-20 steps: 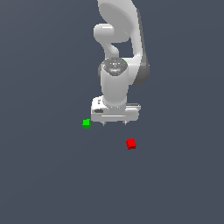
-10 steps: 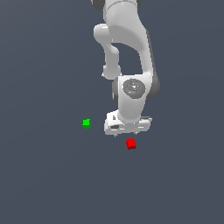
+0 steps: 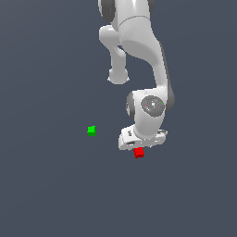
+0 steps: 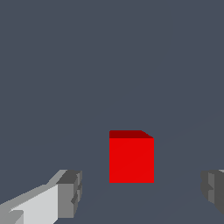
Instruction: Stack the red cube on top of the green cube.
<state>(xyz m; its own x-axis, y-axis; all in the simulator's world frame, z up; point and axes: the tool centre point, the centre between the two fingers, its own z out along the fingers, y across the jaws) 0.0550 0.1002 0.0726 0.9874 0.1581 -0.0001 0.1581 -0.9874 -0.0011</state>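
The red cube (image 3: 138, 152) rests on the dark grey floor, just under the white gripper (image 3: 141, 147), which hovers right over it. In the wrist view the red cube (image 4: 131, 157) sits between the two grey fingertips (image 4: 70, 194), which stand wide apart on either side without touching it. The gripper (image 4: 141, 194) is open and empty. The green cube (image 3: 91, 130) lies on the floor apart from them, toward the exterior view's left and slightly farther back. It is out of the wrist view.
The white arm (image 3: 139, 51) rises above the gripper. Nothing else shows on the plain dark grey floor (image 3: 46, 194).
The arm has swung from near the green cube toward the exterior view's right and lowered over the red cube. Both cubes have stayed in place.
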